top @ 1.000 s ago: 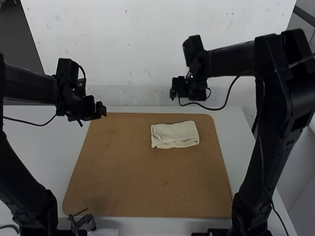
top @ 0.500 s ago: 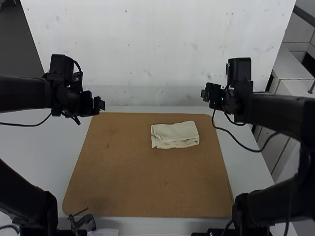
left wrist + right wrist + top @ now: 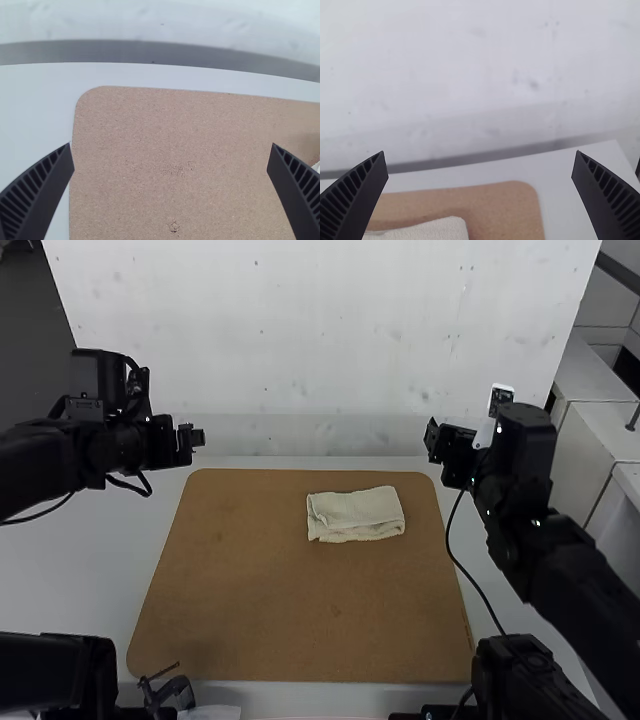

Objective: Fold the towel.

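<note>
Folded cream towel [image 3: 355,515] lies at one o'clock on brown board [image 3: 270,610], probably light and limp, best pinched through all layers at its nine-o'clock edge; left gripper [image 3: 170,145] and right gripper [image 3: 480,152] spread, empty.

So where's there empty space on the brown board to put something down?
The biggest bare patch on the brown board runs from the towel to the near edge. Another lies between the towel and the board's left edge. Right of the towel there's just a narrow strip. The near corners are more crowded, with the left arm and right arm beside them.
</note>
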Robot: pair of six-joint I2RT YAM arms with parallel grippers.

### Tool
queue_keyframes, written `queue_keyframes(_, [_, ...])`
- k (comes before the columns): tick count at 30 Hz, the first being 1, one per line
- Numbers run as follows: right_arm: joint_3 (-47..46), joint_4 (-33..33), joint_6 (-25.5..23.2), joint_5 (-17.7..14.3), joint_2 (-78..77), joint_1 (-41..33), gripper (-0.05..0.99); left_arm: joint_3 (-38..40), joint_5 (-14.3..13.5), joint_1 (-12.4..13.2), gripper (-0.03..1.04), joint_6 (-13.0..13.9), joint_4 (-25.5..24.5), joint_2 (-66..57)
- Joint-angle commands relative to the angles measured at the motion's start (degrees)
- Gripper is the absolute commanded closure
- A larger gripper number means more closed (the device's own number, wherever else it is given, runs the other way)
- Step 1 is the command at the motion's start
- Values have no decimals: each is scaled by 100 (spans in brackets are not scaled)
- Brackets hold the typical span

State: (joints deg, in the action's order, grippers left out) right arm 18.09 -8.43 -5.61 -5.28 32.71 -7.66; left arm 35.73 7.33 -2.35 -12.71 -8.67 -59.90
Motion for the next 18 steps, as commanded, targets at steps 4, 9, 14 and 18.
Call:
queue_keyframes(4, [-402, 254, 402, -263, -1698, 379, -2, -215, 181, 94, 0, 49, 216, 435])
queue_keyframes(9, [-789, 271, 622, -219, -2471, 634, -3, -259, 225, 77, 0, 41, 287, 497])
queue_keyframes(14, [-991, 254, 666, -202, -2998, 625, -2, -488, 251, 77, 0, 49, 445, 892])
queue_keyframes(18, [-1062, 271, 666, -123, -3262, 617, -2, -707, 409, 103, 0, 41, 489, 1349])
